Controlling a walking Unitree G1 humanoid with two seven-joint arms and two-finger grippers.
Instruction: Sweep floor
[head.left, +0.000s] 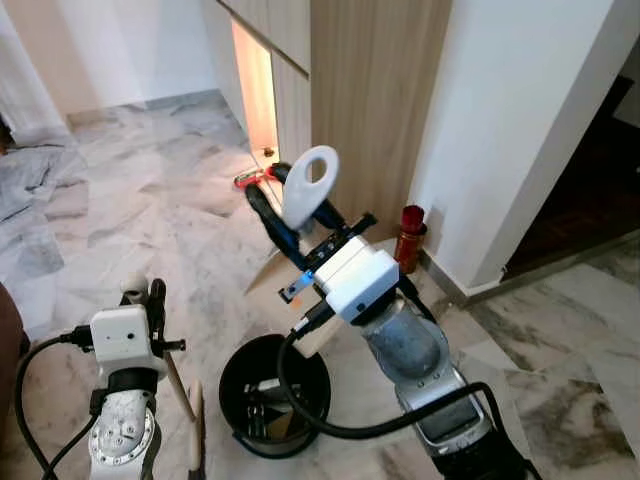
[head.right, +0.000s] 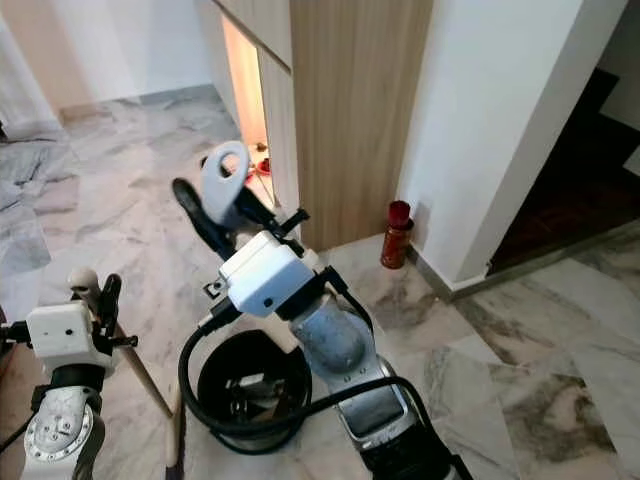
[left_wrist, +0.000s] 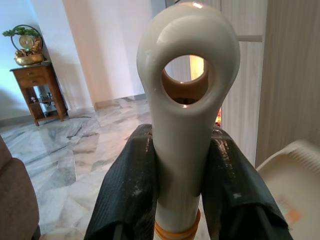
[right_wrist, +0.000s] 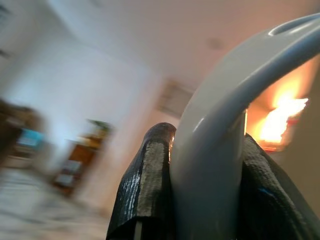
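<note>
The right gripper (head.left: 290, 215) clamps a white loop-ended handle (head.left: 309, 185) between its fingers; the left gripper (left_wrist: 182, 175) is clamped on the cream broom handle (left_wrist: 184, 100).

White dustpan handle (head.left: 308, 186) upright; wooden broom (head.left: 176, 385) tilted

My arms are silver metal with white boxy wrist housings, thick black cables looping off each. The right pincer (head.left: 290, 215) and left pincer (left_wrist: 182, 175) have long, black, scuffed, textured fingers.
</note>
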